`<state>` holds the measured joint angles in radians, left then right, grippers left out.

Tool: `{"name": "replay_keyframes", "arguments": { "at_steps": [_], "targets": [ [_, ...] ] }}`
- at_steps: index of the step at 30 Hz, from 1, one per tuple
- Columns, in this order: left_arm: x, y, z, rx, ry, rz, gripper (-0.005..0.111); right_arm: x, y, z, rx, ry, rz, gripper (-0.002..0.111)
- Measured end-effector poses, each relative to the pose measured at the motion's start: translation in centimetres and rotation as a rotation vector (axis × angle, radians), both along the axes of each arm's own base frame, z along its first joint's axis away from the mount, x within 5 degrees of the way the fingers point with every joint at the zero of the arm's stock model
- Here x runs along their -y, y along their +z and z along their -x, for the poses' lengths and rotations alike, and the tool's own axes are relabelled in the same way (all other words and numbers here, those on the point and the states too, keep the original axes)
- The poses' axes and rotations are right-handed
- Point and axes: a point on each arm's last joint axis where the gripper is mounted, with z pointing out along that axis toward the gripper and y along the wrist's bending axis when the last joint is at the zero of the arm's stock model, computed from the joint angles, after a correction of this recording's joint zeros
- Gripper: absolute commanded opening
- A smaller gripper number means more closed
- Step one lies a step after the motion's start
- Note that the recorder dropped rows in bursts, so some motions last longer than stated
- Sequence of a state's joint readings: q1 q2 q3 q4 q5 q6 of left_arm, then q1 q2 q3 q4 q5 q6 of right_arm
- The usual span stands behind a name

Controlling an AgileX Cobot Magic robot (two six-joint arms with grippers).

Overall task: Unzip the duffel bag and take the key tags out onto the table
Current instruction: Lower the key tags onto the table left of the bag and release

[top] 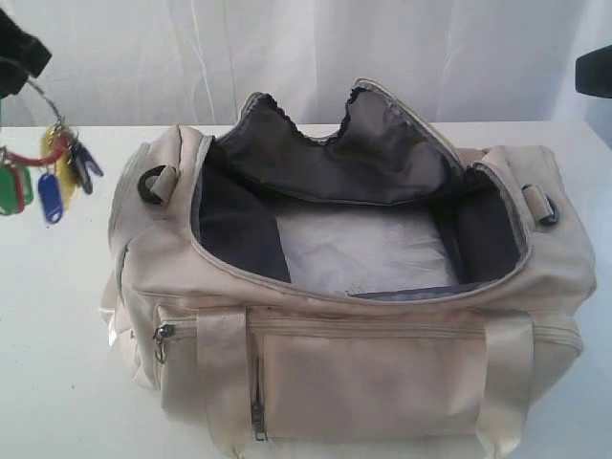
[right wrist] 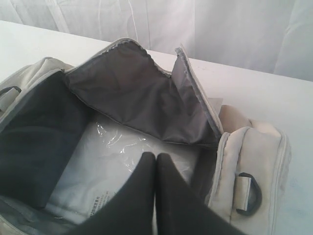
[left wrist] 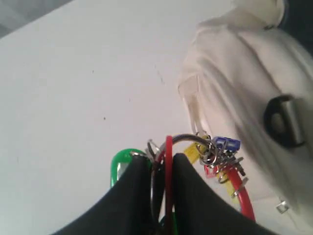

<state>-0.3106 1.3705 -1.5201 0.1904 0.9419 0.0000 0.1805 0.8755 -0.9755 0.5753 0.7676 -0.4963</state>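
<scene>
The cream duffel bag (top: 363, 325) lies on the white table (top: 57, 363) with its top zipper undone and the flap folded back, so the dark grey lining shows. My left gripper (left wrist: 164, 161) is letting go of the metal ring of the key tags (left wrist: 215, 152). In the exterior view the key tags (top: 48, 177) hang in the air left of the bag, above the table, under the left gripper (top: 21, 65). My right gripper (right wrist: 155, 157) is shut on nothing and hovers to the right of the bag's open mouth (right wrist: 58, 127).
A clear plastic packet (top: 368, 251) lies flat on the bag's floor. A dark D-ring (top: 155, 182) sits on the bag's left end, and another D-ring (top: 545, 204) on the right end. A white curtain (top: 287, 48) hangs behind the table.
</scene>
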Motion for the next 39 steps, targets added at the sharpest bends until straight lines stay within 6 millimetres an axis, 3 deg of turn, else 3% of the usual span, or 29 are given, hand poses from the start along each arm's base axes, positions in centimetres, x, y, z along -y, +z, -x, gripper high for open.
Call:
{"name": "replay_keyframes", "arguments": {
  "at_steps": [5, 10, 16, 25, 28, 31, 32, 39],
  "targets": [
    [-2.0, -3.6, 0.0, -0.073, 0.063, -0.022, 0.0, 0.0, 0.0, 0.0, 0.0, 0.0, 0.0, 0.0],
    [-2.6, -7.7, -0.2, -0.115, 0.086, -0.022, 0.0, 0.0, 0.0, 0.0, 0.0, 0.0, 0.0, 0.0],
    [-1.8, -11.3, -1.3, -0.138, 0.085, 0.057, 0.0, 0.0, 0.0, 0.0, 0.0, 0.0, 0.0, 0.0],
    [-0.3, -17.8, -5.7, -0.206, 0.066, 0.092, 0.0, 0.0, 0.0, 0.0, -0.002, 0.0, -0.008, 0.0],
    [-0.2, -19.1, -6.3, -0.224, 0.068, 0.087, 0.018, 0.0, 0.0, 0.0, -0.002, 0.001, -0.009, 0.0],
    [-0.2, -20.1, -6.5, -0.255, 0.066, 0.074, 0.05, -0.1, 0.0, 0.0, -0.003, 0.001, -0.011, 0.0],
    [-0.2, -20.5, -6.5, -0.272, 0.067, 0.07, 0.054, -0.1, 0.0, 0.0, -0.003, 0.001, -0.011, 0.0],
    [-0.4, -20.8, -6.1, -0.33, 0.058, 0.033, 0.058, -0.1, 0.0, 0.0, -0.003, 0.001, -0.013, 0.0]
  ]
}}
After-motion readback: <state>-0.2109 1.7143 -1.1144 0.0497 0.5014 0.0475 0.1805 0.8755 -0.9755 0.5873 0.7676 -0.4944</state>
